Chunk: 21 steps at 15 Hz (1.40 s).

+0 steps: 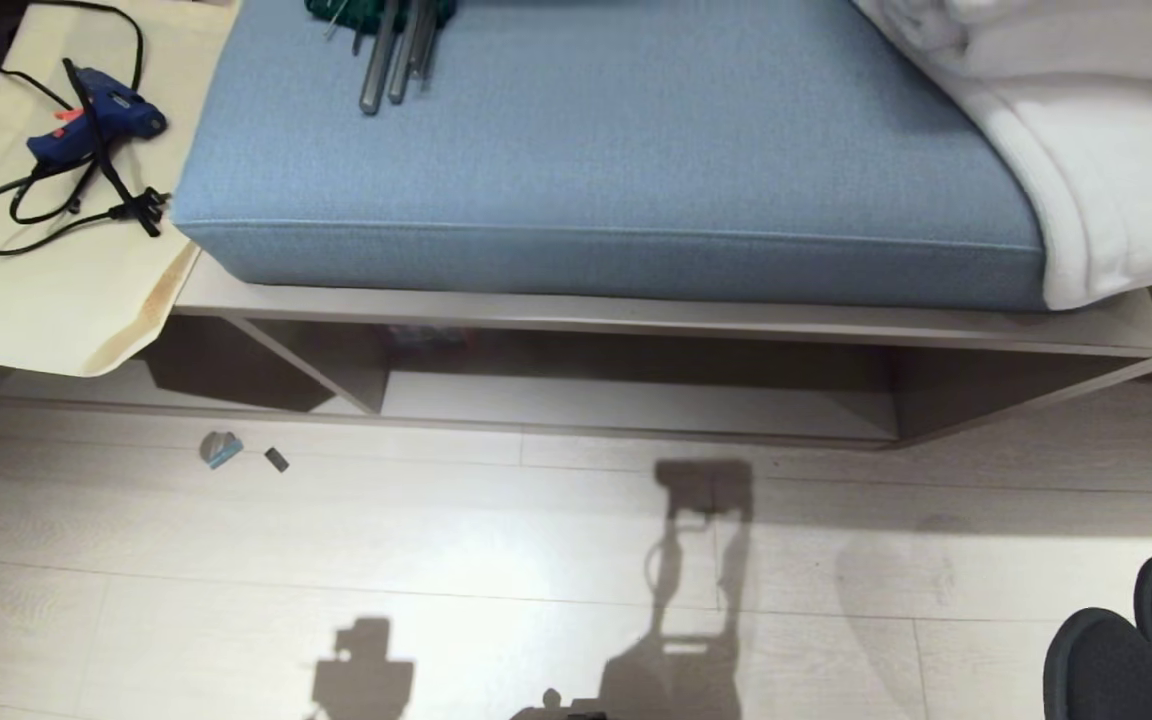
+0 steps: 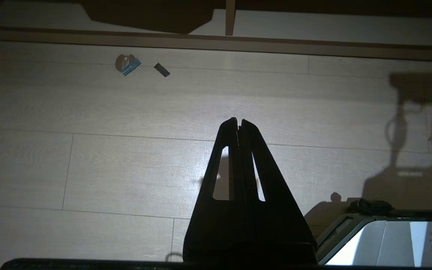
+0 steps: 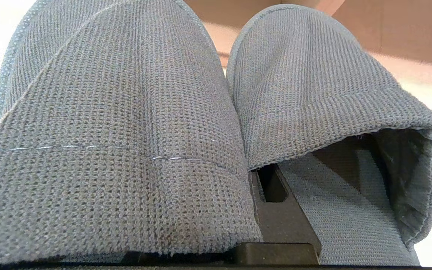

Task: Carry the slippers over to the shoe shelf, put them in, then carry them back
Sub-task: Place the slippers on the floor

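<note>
The right gripper [image 3: 272, 187] is clenching both slippers [image 1: 1136, 640] side by side, toes pointing toward the shoe shelf [image 1: 636, 400] lying ahead, while the left gripper [image 2: 238, 125] is hanging closed and empty.

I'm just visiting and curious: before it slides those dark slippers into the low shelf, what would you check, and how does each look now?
1. Right gripper shut on the slippers: ok.
2. Both slippers together, side by side: ok.
3. Shoe shelf opening faces the robot: ok.
4. Shelf floor free of things: cannot tell, the back is in shadow.
5. Small scraps on the floor lie off to the left of the slippers: ok.
6. Left gripper shut, holding nothing: ok.
</note>
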Tool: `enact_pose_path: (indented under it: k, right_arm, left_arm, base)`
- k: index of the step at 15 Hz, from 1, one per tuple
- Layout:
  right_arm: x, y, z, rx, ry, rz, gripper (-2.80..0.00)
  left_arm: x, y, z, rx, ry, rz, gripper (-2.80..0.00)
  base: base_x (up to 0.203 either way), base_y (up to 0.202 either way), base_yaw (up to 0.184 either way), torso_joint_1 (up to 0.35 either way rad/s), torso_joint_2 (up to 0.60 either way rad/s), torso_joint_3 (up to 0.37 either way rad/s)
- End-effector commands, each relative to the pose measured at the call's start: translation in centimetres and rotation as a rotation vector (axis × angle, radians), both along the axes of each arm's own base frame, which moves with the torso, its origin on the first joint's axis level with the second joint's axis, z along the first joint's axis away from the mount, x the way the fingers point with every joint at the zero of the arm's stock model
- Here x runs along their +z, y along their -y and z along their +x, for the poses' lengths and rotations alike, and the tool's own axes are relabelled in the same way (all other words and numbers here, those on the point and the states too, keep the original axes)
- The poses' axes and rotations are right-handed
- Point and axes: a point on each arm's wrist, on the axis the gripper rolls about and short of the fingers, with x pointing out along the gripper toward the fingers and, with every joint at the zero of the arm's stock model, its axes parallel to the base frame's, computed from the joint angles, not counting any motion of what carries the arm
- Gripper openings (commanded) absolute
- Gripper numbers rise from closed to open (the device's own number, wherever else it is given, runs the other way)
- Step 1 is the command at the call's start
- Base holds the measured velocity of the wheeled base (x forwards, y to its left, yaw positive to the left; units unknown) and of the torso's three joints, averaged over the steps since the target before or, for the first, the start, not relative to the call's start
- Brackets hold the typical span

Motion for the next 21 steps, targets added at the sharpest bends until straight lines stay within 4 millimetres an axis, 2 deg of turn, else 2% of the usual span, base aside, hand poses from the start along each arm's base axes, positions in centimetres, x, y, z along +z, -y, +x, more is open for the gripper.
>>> enact_pose_path:
  k: [1, 21]
  right_arm:
    - [-0.31, 0.00, -0.04, 0.003, -0.007, -0.001, -2.80]
    - [-0.31, -0.01, -0.04, 0.006, -0.007, -0.001, -2.80]
  left_arm:
    - [-0.21, 0.00, 0.05, -0.001, -0.006, 0.001, -2.80]
    - [-0.21, 0.00, 0.05, 0.000, -0.006, 0.000, -2.80]
  base:
    - [0.000, 0.000, 0.000, -0.002, 0.00, 0.207]
    - [0.000, 0.000, 0.000, 0.001, 0.00, 0.202]
